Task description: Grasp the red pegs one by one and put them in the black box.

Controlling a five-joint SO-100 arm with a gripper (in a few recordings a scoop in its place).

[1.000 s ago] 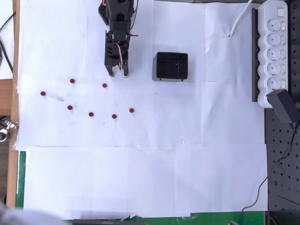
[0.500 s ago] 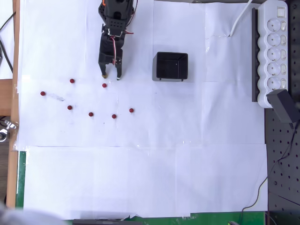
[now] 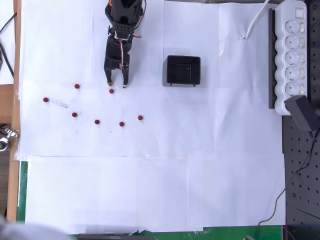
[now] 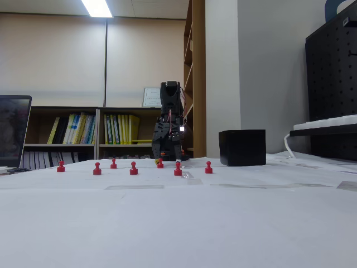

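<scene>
From the overhead view, your gripper (image 3: 116, 85) points down the picture over the white paper-covered bench (image 3: 150, 190), its jaws parted a little and holding nothing. The nearest peg (image 3: 111, 91) lies just beyond the fingertips, roughly in line with the gap between them. Six more red pegs (image 3: 97, 121) are scattered to the left, below and to the lower right of the gripper, each well apart from the others. The black box (image 3: 183, 70) sits to the right of the arm, open side up; I cannot tell whether anything lies inside it. A white power strip (image 3: 292, 55) lies along the right edge.

From the fixed view at bench level, the gripper (image 4: 167, 162) hangs low, its tips close to the paper. The red pegs (image 4: 134, 168) stand upright in a loose row, each with a round knob on a narrow stem and wider foot. The black box (image 4: 242, 147) stands to the right.

Expect each peg to be light, rigid and smooth, so easily tipped or flicked away. Close on the stem or just under the knob, squarely and gently.
</scene>
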